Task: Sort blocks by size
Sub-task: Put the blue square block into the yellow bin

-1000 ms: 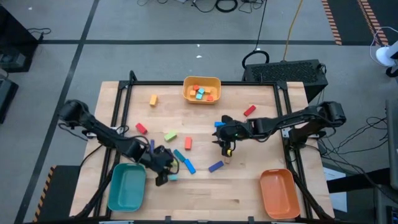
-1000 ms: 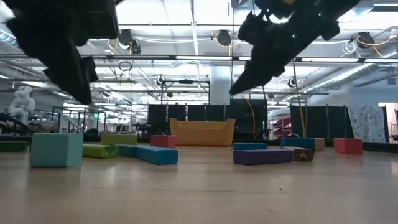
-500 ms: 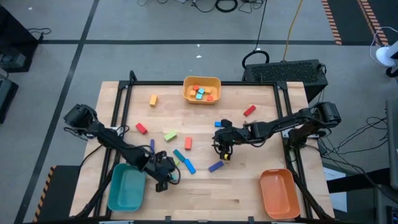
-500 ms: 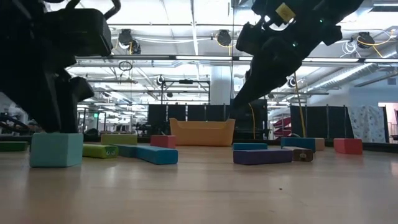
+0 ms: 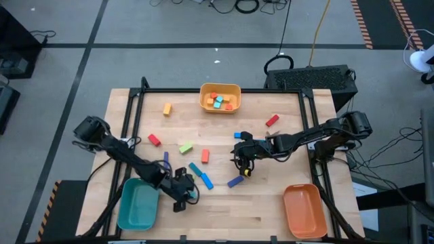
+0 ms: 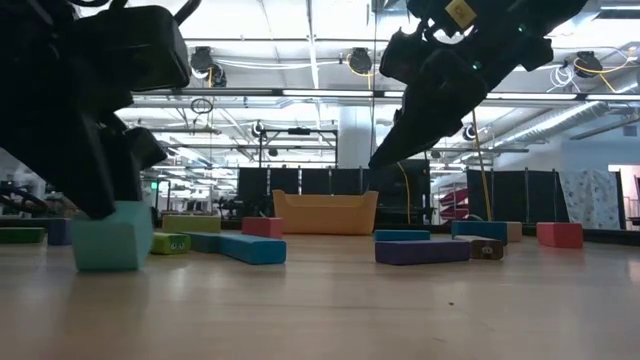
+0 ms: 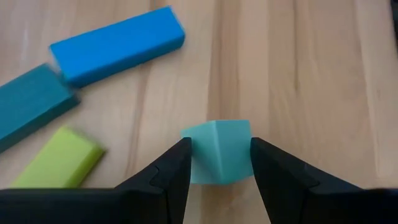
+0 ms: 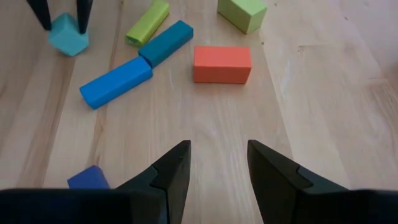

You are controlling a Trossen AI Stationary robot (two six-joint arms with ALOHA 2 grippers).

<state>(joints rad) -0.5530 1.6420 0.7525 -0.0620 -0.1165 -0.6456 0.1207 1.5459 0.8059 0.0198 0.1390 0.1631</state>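
- Two pincers at work: the left pincer [image 7: 219,163] clamps a teal cube [image 7: 219,151], tilted on the surface [image 5: 271,203] beside the teal tray [image 5: 137,205]
- Right pincer [image 8: 216,163] hangs open mid-surface — near an orange brick [image 8: 222,63]

Left gripper [image 5: 188,198] sits lower left on the counter [image 5: 264,210] beside the teal tray [image 5: 137,205]; right gripper [image 5: 243,163] hovers mid-frame near a blue bar [image 5: 235,181].

Overhead, table-level and two close wrist views.
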